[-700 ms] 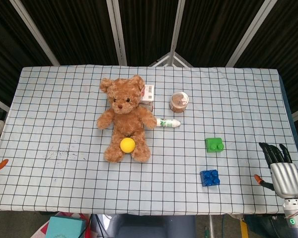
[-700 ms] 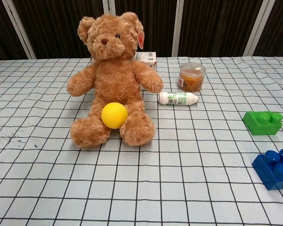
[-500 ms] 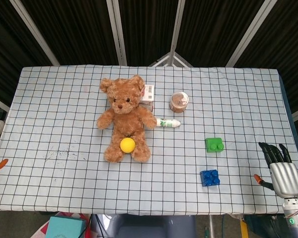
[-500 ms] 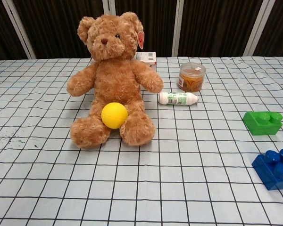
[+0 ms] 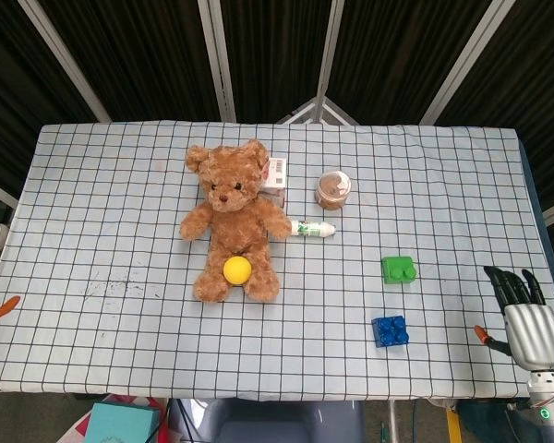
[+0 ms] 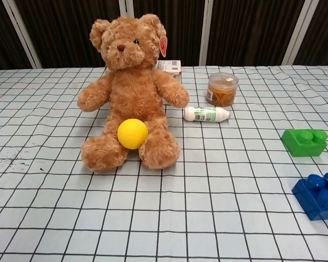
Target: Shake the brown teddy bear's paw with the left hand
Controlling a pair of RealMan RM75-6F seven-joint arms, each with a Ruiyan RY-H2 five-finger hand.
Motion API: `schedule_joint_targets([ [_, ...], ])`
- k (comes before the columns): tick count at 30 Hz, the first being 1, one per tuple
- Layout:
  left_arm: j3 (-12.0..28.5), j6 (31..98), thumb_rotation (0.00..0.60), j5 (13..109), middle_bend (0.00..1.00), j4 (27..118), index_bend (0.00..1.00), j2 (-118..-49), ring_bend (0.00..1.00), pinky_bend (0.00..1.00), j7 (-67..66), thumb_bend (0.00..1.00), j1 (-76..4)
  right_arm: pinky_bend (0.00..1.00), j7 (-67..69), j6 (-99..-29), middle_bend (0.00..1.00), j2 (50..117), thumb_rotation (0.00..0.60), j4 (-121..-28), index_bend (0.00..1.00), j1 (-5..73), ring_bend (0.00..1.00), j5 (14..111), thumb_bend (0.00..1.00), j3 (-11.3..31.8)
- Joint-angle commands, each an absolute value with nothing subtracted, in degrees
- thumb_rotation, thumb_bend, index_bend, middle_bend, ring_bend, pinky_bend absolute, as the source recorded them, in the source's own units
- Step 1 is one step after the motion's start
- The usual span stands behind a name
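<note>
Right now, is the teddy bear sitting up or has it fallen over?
Sitting up. The teddy bear has its head above its body, legs stretched forward on the table, with a yellow ball between them.

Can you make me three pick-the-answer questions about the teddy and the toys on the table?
1. Where is the yellow ball?
A. between the teddy bear's legs
B. on the green block
C. inside the jar

2. How many toy blocks are on the table?
A. one
B. two
C. four

3. How does the small white bottle lie?
A. standing upright
B. on its side
C. held by a hand

Answers:
1. A: the yellow ball sits against the teddy bear, between its legs.
2. B: there is a green block and a blue block, no more.
3. B: the white bottle lies flat on the checked cloth beside the bear's paw; the right hand is far off at the table edge, holding nothing.
</note>
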State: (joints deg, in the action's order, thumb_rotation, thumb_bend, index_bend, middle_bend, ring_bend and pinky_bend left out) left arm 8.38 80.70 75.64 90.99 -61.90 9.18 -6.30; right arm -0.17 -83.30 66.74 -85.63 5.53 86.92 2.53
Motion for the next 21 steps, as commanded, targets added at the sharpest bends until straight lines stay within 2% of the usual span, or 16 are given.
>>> schedule_joint_targets([
  [1,8.2,80.1,0.6,76.3,0.11,90.6,0.21,-62.8,0.0,0.04,9.3,0.23,-6.9,0.05,0.0,-83.5,0.14,66.7,0.6,-85.6,0.01,5.4,0.13,87.0,0.21,2.5],
  [4,7.4,77.4,0.6,78.0,0.1,89.2,0.2,-64.5,0.0,0.04,10.2,0.23,-8.7,0.05,0.4,-84.3,0.14,66.5,0.6,-85.8,0.01,5.2,0.13,87.3,0.21,2.7],
  [7,6.8,73.3,0.6,81.1,0.1,88.5,0.2,-66.4,0.0,0.04,19.1,0.23,-11.4,0.05,1.0,-84.8,0.14,66.3,0.6,-85.9,0.01,5.0,0.13,87.1,0.21,2.8],
  [11,7.2,65.1,0.6,83.5,0.14,90.2,0.2,-66.9,0.0,0.05,41.3,0.23,-16.0,0.05,1.5,-84.8,0.14,66.1,0.6,-85.9,0.01,4.8,0.13,86.9,0.21,2.8],
  [14,9.1,58.9,0.6,82.9,0.15,90.0,0.2,-67.1,0.0,0.08,55.1,0.23,-20.2,0.05,2.0,-84.7,0.14,66.0,0.6,-85.8,0.01,4.7,0.13,86.9,0.21,2.8],
  [21,13.1,49.0,0.6,79.2,0.15,84.4,0.21,-72.6,0.0,0.08,60.7,0.23,-28.9,0.05,2.0,-83.4,0.14,66.4,0.6,-85.1,0.01,5.3,0.13,86.2,0.21,3.0],
])
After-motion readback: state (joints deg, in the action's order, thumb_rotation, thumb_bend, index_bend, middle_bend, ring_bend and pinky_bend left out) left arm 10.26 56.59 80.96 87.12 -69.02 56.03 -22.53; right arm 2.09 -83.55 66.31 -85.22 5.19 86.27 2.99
